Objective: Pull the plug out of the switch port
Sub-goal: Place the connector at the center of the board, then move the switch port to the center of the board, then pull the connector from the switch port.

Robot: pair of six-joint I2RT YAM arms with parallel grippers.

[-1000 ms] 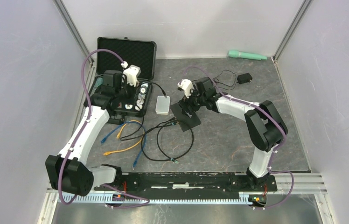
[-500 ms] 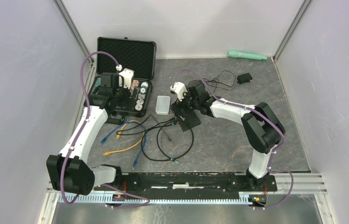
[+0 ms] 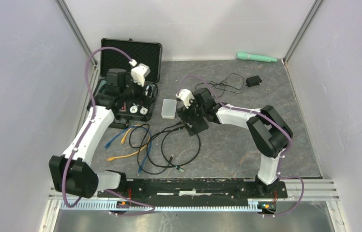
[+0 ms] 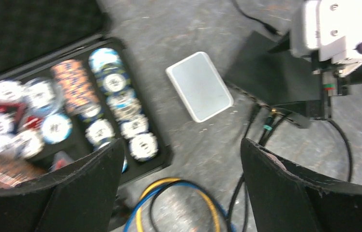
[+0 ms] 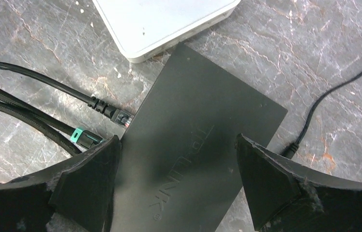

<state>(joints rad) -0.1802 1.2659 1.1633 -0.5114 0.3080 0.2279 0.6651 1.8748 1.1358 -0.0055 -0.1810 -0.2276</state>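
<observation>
The black switch (image 5: 198,145) lies flat on the grey table, also visible from above (image 3: 197,125). Two black cables run into its left edge: one plug (image 5: 116,115) with a clear tip, and one plug with a green boot (image 5: 80,137). My right gripper (image 5: 177,137) hovers open just over the switch, one finger at each side, holding nothing. From above, the right gripper (image 3: 192,113) covers the switch's far end. My left gripper (image 4: 181,142) is open and empty above the table, between the chip case and the switch (image 4: 271,72). The left gripper (image 3: 129,98) sits over the case's right edge.
An open black case (image 3: 130,55) of poker chips (image 4: 111,92) stands at the left. A white box (image 3: 168,108) touches the switch's far corner. Yellow, blue and black cables (image 3: 133,142) sprawl in front. A power lead (image 5: 290,150) leaves the switch's right side. A green tool (image 3: 256,57) lies at the back.
My left gripper has opened and lifted a little near the case. My right gripper has moved slightly lower over the switch. The black cable loops moved a bit.
</observation>
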